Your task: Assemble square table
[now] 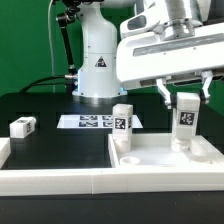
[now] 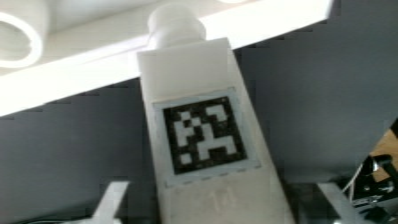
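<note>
The square table's white tray-like tabletop lies at the exterior view's right. One tagged white leg stands upright at its far left corner. A second tagged leg stands upright near the far right corner, with my gripper above it and closing on its upper end. In the wrist view this leg runs away from my gripper, and its far end meets the tabletop. Its near end sits between the pale fingers. A third leg lies loose on the black table at the left.
The marker board lies flat behind the tabletop, in front of the arm's white base. A long white border wall runs along the front edge, with a short raised end at the left.
</note>
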Robot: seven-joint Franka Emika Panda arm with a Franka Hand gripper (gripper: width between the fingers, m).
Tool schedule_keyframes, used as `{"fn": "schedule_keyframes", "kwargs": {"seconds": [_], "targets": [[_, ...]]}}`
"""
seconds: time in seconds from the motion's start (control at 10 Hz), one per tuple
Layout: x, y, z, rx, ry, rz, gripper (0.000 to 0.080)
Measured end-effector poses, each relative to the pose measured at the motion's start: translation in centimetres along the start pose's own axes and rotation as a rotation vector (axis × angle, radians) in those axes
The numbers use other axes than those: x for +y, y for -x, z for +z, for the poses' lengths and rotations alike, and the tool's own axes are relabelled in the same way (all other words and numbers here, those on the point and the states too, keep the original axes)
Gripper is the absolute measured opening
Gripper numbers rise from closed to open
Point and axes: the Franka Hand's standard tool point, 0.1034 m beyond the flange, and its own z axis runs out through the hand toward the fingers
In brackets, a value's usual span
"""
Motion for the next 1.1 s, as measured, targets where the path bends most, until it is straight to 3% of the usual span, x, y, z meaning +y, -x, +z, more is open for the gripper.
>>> {"fn": "schedule_keyframes", "kwargs": {"seconds": [0.3,0.7,1.1], "targets": [[-0.1,0.5,0.3,0.001,0.001,-0.005,0.0314],[-3.1,2.2,0.3,-0.010,-0.029,-0.020,0.0314],[-3.0,3.0,0.7,-0.022,-0.026,-0.025,0.0314]]}}
